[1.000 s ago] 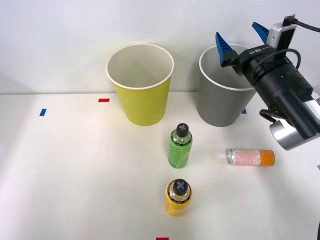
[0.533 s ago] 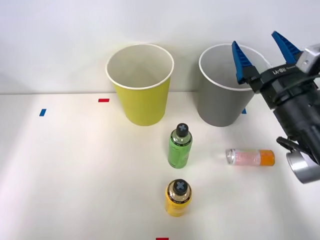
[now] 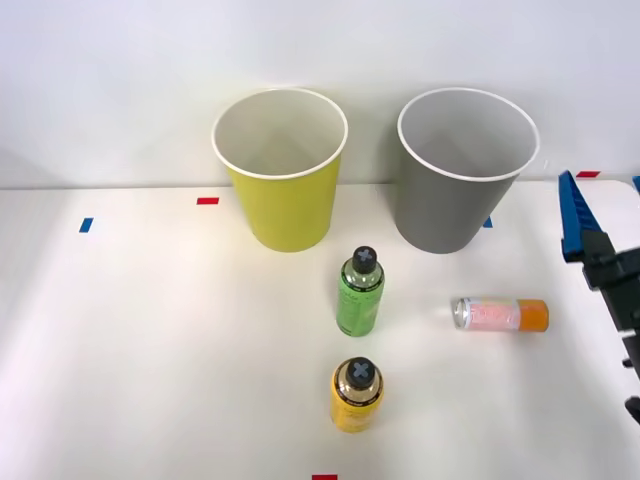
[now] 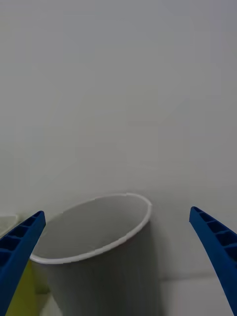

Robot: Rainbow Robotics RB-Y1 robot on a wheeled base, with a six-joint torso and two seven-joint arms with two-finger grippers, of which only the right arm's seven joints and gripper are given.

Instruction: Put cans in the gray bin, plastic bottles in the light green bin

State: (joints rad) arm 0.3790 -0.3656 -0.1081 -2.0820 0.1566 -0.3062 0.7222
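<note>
The slim pale pink metal can with an orange end (image 3: 501,315) lies on its side on the white table (image 3: 150,350), in front of the large gray tapered bin with a white rim (image 3: 466,170) and a little to its right. No red can is on the table, so I judge this pink one is the single can left to sort. The small bright green plastic bottle with a black cap (image 3: 360,293) stands upright to the left of the can, and the small yellow plastic bottle with a black cap (image 3: 356,394) stands nearer to the robot. Both are in front of the large yellow-green tapered bin with a white rim (image 3: 281,165), which is beside the gray bin, apart from it.

The right gripper (image 4: 118,266) is released and holds nothing; its blue ribbed fingers (image 3: 574,218) are spread wide. In the front view it is at the right edge, well apart from the can, and the wrist view looks toward the gray bin.

The risk I see is with the pink can. It is round and lies flat, so it may roll away if one finger touches it before the other. Also, a low approach from the right could push it toward the green bottle and knock that bottle over.
</note>
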